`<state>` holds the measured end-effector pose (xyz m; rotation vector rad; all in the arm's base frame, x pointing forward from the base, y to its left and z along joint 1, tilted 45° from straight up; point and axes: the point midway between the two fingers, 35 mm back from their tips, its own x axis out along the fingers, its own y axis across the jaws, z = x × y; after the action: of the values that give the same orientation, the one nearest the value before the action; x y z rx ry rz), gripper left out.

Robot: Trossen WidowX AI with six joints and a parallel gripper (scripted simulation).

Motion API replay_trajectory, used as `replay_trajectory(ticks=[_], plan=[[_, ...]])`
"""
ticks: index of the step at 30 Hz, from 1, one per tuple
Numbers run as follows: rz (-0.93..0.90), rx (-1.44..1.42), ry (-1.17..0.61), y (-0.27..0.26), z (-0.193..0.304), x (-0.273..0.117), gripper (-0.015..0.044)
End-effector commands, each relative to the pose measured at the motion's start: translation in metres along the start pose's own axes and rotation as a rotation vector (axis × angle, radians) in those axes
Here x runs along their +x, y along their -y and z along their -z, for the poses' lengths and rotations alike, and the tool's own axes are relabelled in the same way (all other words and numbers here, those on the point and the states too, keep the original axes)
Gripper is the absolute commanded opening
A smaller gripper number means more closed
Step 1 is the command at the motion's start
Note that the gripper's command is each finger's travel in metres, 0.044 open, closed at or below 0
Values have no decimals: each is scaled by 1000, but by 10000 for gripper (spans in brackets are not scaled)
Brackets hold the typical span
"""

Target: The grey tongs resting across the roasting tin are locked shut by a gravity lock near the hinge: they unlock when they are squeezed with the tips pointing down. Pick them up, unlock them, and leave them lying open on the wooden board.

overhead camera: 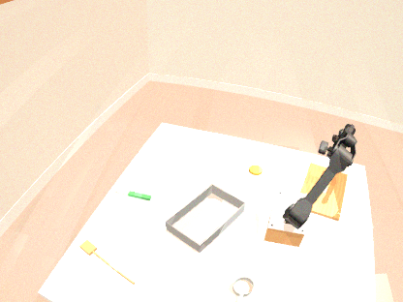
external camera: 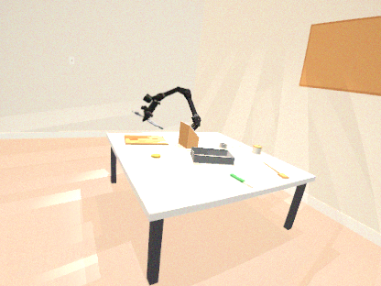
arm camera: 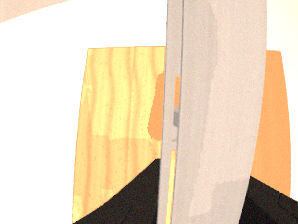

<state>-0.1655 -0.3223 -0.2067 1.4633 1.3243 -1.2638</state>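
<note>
My gripper is shut on the grey tongs and holds them in the air above the wooden board. In the exterior view the tongs slant, one end up at the left and the other down at the right. In the wrist view their two arms lie close together with a narrow gap; whether the lock is on cannot be told. In the top view the tongs are hard to make out beside the gripper. The roasting tin stands on the table with nothing across it.
A brown block stands near the arm's base, between the board and the tin. A small yellow piece, a green-handled tool and a spatula lie on the table.
</note>
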Motion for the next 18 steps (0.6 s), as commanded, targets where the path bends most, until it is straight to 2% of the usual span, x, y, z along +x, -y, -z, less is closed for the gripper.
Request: replay_trajectory(ticks=[1,18], plan=[[9,6,-36,1,-2,0,-150],[29,2,-255,1,7,4,-150]])
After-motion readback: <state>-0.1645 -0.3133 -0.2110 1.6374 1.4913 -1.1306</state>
